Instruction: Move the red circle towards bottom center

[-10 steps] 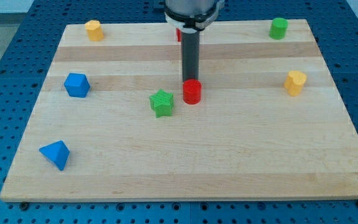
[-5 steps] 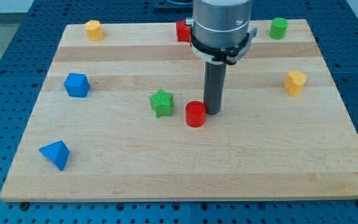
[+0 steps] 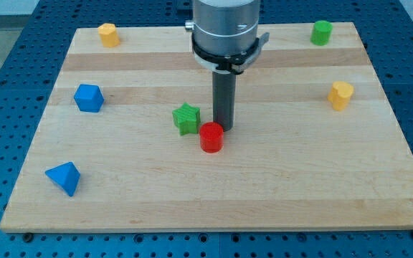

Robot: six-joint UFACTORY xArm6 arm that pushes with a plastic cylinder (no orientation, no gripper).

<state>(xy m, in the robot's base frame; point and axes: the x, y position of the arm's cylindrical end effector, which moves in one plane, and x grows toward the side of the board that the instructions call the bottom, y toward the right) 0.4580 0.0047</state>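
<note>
Camera view shows my tip [image 3: 225, 128], a bare rod end effector grasping nothing, touching the red circle [image 3: 211, 137] near the desk [image 3: 264, 193] centre; an off-centre push could deflect it into the green star [image 3: 186, 118].

This is a robotics lab or test bench — not a home or shop. A pale wooden table [image 3: 214, 193], built of glued strips, rests on a blue metal base plate [image 3: 6, 79] drilled with a regular grid of holes, the kind used to bolt fixtures down. Small plastic blocks in plain colours lie scattered on the wood, such as a blue block [image 3: 88, 97] at the left and a yellow block [image 3: 340, 94] at the right — test pieces rather than everyday goods. A grey industrial arm [image 3: 226, 29] reaches down from the far side.
</note>
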